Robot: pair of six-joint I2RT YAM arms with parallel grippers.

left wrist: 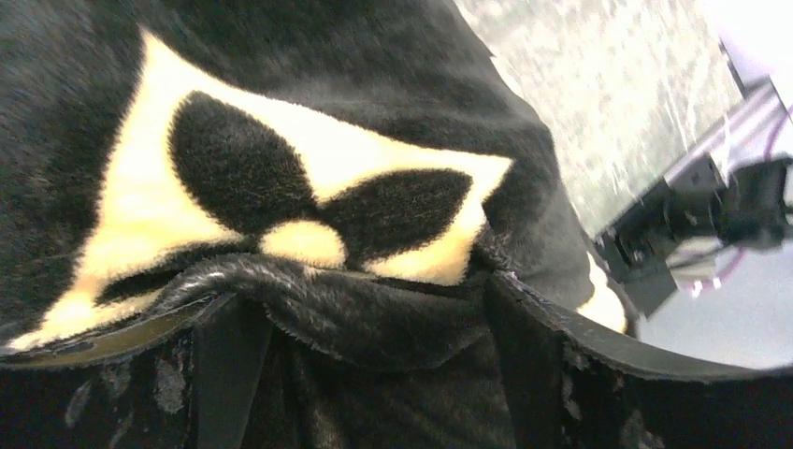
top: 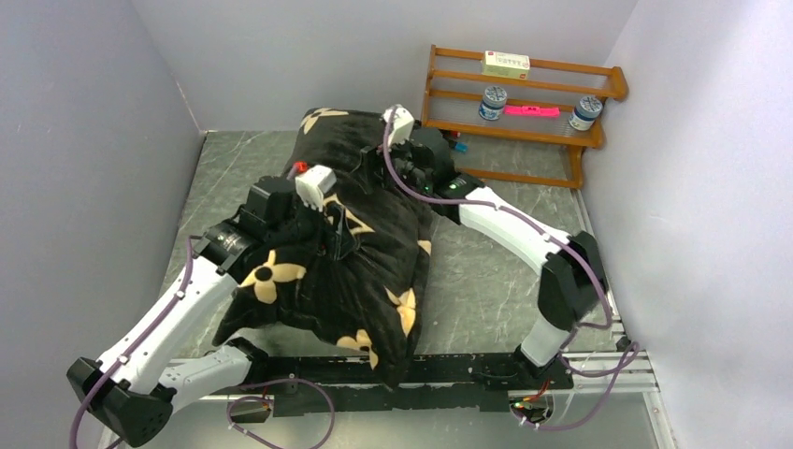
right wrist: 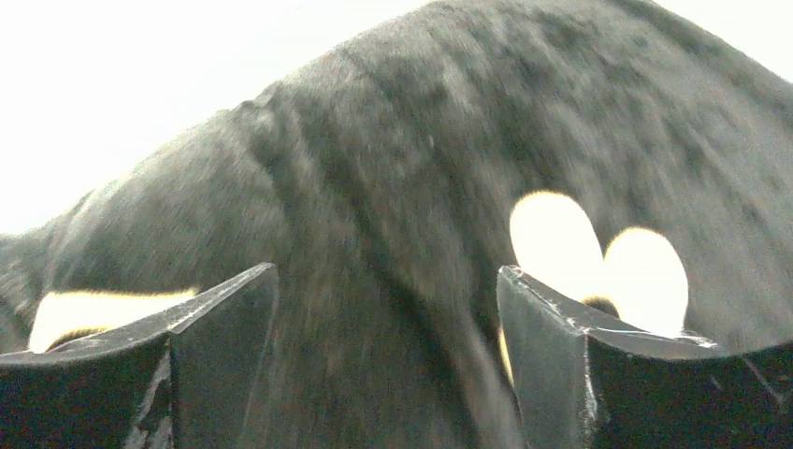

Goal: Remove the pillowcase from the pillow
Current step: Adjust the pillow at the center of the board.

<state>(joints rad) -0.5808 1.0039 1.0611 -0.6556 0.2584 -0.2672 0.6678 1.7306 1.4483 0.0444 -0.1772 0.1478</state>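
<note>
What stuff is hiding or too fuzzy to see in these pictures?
1. The pillow: shows in no view; the pillowcase covers it all.
2. Left end effector grip: left wrist view, a plush fold hides the fingertips, so held or not is unclear.
3. Writing on the box: top view, too small.
4. Fabric near the right end effector: right wrist view, blurred.

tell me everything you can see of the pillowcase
The pillowcase is black plush fabric printed with cream four-petal flowers and star shapes. It looks plump and full, with no white pillow showing, and lies rumpled on the grey table, its near end reaching the arms' base rail. The left gripper presses into its middle with a fold bunched between open fingers; the right gripper, also open, sits at its far end.
</note>
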